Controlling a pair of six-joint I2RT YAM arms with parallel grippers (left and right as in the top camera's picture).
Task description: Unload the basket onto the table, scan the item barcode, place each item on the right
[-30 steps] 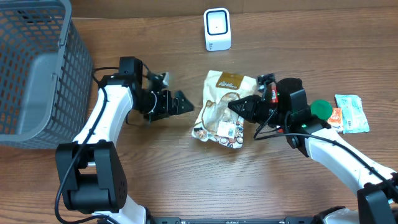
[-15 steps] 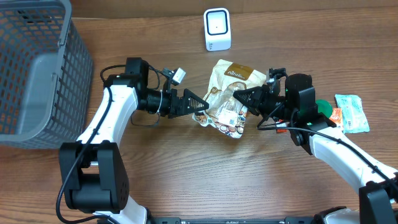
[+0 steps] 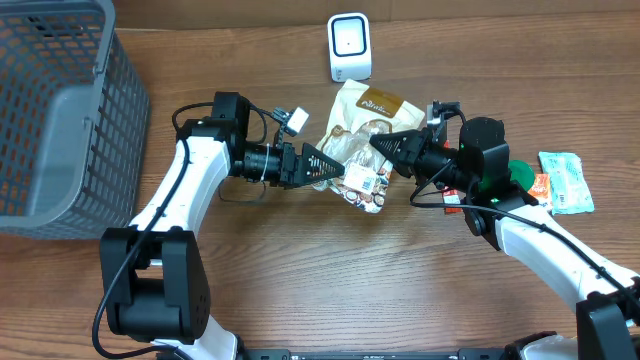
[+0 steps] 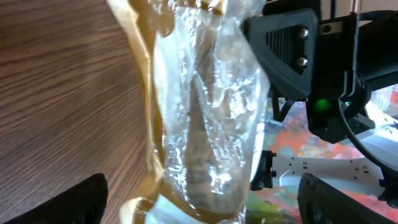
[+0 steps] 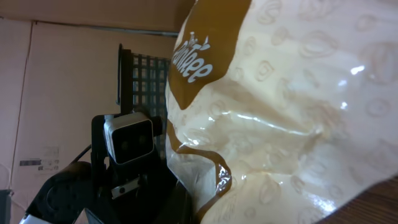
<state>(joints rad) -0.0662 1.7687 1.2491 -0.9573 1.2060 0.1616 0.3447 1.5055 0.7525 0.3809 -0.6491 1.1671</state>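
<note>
The right gripper (image 3: 381, 145) was clamped flat on the snack bag (image 3: 366, 112), its two fingers pinched together on the bag's edge nearest to it. In that arm's wrist view the cream and brown film of the bag filled almost everything ahead of the fingers, with the other arm's camera showing past it.

The left gripper (image 3: 335, 167) faced the right one from the opposite side of the bag, with its jaws standing wide. In the left wrist view its fingers (image 4: 71, 202) sat at the two lower corners, well apart, and the crinkled clear side of the bag stood upright in the gap between them. Whether either finger touched the film could not be told. A small white label (image 3: 367, 182) on the bag lay just beside the left gripper's tips.

The white scanner (image 3: 349, 47) stood beyond the bag, off to the side of both grippers and apart from them. A grey mesh basket (image 3: 60, 120) was far behind the left gripper. A green round thing (image 3: 517, 175) and some sachets (image 3: 562, 180) lay behind the right gripper, near its wrist.
</note>
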